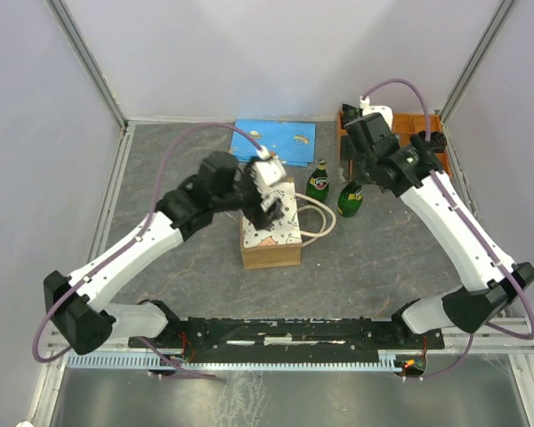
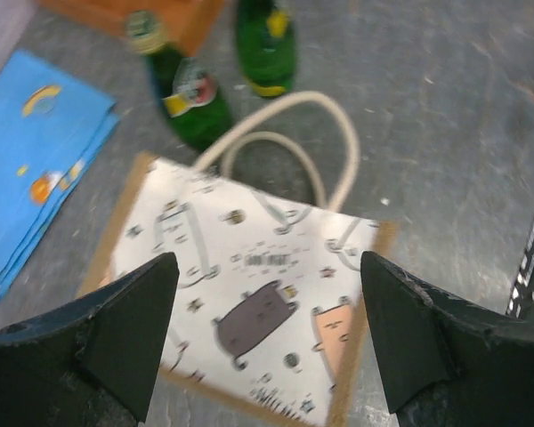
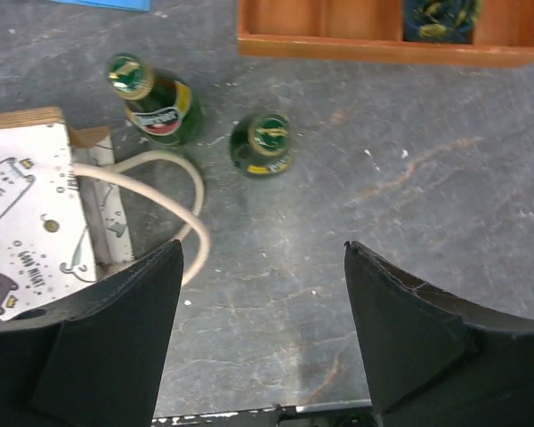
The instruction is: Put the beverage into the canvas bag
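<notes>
While the canvas bag (image 1: 270, 233) lies printed face up beneath my wide-open left claw (image 2: 267, 260), my right claw (image 3: 262, 247) hangs spread and empty past its handles (image 1: 319, 220)
Off the bag's handle side, the right claw is the nearer one: a green bottle (image 3: 261, 142) stands upright, cap up, dead ahead of it, its twin (image 3: 156, 98) closer to the bag

The top view looks steeply down from behind the arm bases over the whole grey stone-patterned surface (image 1: 383, 258). The left wrist view hangs close above the tan canvas bag with a cartoon-printed white face (image 2: 258, 302). The right wrist view looks down just beside it. All three share the bag, its cream looped handles (image 2: 349, 156), the labelled green glass bottle (image 3: 160, 107) and the second green glass bottle (image 3: 261, 149).
</notes>
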`<state>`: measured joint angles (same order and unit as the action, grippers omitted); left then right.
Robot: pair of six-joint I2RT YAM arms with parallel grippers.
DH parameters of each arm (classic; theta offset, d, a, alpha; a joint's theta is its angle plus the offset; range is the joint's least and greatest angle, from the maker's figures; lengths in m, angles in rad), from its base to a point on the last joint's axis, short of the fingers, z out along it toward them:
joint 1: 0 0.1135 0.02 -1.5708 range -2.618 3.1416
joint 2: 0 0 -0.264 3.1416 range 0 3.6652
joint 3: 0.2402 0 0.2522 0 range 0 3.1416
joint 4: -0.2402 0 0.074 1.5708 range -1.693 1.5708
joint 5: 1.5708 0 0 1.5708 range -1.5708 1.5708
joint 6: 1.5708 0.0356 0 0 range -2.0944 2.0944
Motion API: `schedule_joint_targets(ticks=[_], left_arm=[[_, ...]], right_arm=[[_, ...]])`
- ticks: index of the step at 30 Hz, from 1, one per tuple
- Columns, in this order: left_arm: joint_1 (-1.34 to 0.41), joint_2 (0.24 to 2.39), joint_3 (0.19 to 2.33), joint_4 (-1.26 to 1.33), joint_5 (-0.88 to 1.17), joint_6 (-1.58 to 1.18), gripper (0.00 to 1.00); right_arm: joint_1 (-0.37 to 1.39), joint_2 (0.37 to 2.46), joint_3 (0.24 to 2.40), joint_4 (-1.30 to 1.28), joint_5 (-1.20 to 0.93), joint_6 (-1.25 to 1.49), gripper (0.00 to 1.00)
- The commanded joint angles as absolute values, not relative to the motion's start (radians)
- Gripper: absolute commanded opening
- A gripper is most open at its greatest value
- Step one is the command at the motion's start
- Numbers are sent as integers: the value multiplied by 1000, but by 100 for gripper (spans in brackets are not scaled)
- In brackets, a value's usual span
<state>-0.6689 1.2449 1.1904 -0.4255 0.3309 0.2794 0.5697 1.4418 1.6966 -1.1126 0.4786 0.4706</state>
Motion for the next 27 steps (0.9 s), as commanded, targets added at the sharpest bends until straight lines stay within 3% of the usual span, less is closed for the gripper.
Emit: schedule_joint_targets(ticks=[1,13,27], left_arm=[[-830,1333,1225,-468,268,507,89],[-978,1594,1320,-321,178,521,90],[-1023,1861,1471,-315,168,512,91]], right_arm=[[526,1353,1682,-1162,526,520,81],[384,1171,1656,-1298,566,541,81],[331,1071,1650,-1386,565,535,82]])
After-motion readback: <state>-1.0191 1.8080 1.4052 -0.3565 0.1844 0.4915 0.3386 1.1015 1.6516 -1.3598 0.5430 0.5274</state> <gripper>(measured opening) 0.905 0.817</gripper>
